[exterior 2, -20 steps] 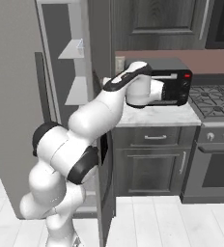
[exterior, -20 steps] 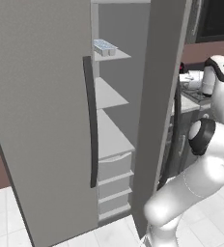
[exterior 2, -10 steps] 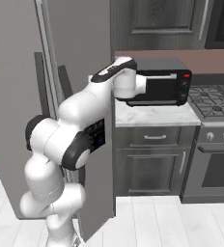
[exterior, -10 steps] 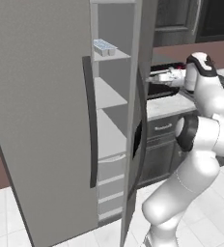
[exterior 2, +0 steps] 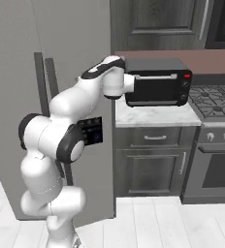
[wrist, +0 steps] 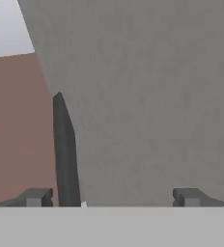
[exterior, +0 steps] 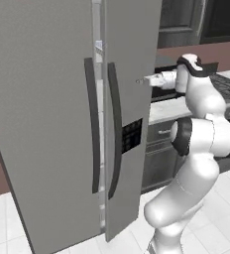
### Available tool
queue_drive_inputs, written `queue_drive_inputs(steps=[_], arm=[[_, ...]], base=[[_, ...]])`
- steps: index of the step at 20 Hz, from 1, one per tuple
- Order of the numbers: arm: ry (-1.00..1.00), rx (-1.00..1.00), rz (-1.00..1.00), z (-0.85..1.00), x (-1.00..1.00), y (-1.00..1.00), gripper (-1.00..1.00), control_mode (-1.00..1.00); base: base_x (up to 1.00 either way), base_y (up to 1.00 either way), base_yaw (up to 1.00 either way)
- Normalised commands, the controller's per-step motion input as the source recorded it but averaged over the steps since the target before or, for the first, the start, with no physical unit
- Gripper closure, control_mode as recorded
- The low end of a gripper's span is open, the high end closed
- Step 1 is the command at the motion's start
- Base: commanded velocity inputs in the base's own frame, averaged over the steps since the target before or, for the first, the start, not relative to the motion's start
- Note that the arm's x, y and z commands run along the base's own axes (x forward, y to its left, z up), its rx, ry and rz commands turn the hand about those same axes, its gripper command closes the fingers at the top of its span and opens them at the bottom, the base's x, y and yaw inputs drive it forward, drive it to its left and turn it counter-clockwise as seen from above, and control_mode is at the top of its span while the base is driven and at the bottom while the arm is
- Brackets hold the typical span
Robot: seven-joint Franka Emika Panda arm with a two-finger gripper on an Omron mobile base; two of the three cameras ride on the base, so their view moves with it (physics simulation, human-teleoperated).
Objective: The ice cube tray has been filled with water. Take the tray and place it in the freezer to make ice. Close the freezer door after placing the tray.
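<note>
Freezer door [exterior: 129,99] nearly closed, wide-spread tool [wrist: 111,197] against its grey face.

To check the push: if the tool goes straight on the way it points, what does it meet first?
Probably the tall grey freezer door, right ahead of the open tool, beside its dark curved handle; depth is unclear.

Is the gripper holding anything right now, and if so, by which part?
Nothing is held. The gripper is open, its jaws spread wide with the grey face of the freezer door and its dark handle ahead.

ice cube tray [exterior: 100,47] mostly hidden (behind freezer door [exterior: 128,99])
</note>
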Motion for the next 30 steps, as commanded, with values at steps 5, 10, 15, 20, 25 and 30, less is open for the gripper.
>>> queue_drive_inputs(steps=[5,10,15,20,25,30], arm=[[-0.22,0.00,-0.27,0.00,0.00,0.83,-1.00,-1.00],[-0.15,0.00,-0.39,0.00,0.09,0.75,-1.00,-1.00],[-0.06,0.00,-0.44,0.08,0.53,0.62,-1.00,-1.00],[-0.01,0.00,-0.46,0.04,0.85,0.53,-1.00,-1.00],[0.00,0.00,-0.42,0.09,0.85,0.25,-1.00,-1.00],[0.03,0.01,-0.29,0.18,0.38,0.01,-1.00,-1.00]], base=[[0.00,0.00,0.00],[0.00,0.00,0.00],[0.00,0.00,0.00],[0.00,0.00,0.00],[0.00,0.00,0.00],[0.00,0.00,0.00]])
